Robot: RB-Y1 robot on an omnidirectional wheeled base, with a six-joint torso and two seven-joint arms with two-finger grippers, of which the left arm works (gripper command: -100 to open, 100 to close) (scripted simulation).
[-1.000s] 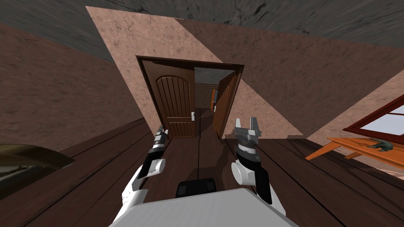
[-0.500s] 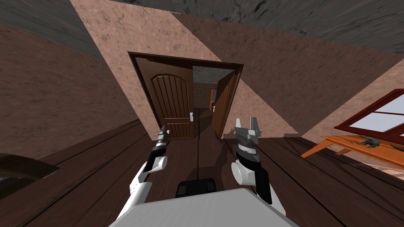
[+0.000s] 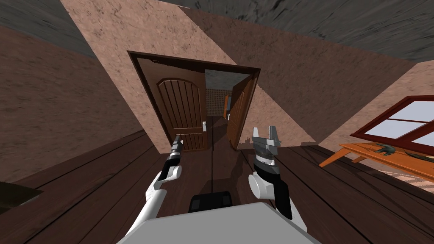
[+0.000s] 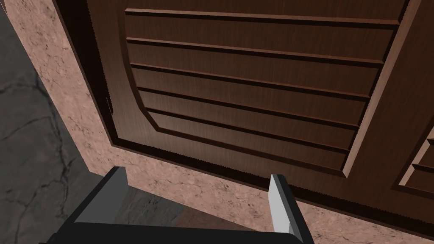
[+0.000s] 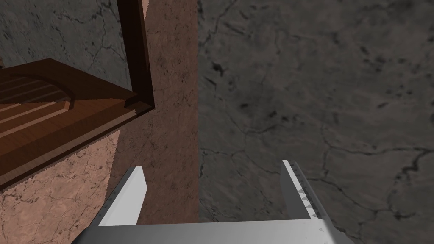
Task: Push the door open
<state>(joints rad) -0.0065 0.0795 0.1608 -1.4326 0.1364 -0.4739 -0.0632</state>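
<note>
My left gripper (image 3: pixel 176 141) reaches low toward the closed door leaf (image 3: pixel 182 108), fingers apart and empty, set for a flat push on its panel; contact not yet made, I judge. My right gripper (image 3: pixel 266 132), fingers likewise spread and empty, stands raised clear of the ajar leaf (image 3: pixel 237 111)

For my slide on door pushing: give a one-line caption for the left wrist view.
Open left hand aimed at the dark brown panelled door.

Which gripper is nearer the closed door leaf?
Left. The left gripper reaches toward the closed door leaf, low in front of its bottom panel. The right gripper points upward, off to the side, to the right of the open leaf.
</note>
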